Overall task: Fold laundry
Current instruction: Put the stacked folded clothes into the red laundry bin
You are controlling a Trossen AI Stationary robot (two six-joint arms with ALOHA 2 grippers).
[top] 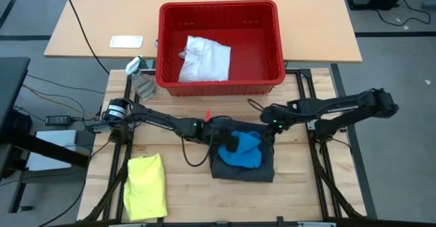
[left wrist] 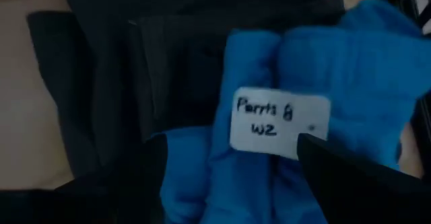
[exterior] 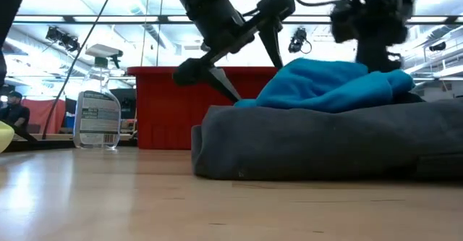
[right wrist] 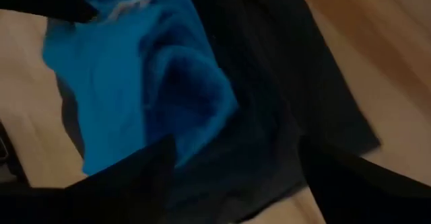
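blue piece (top: 246,150): bright blue soft cloth, bunched in loose folds, lying on top of the grey shorts; a white tag (left wrist: 277,120) with handwriting shows on it
grey shorts (top: 257,168): dark grey, folded into a thick flat pad on the table's near middle
yellow shirt (top: 146,186): folded rectangle, flat at the near left, well apart
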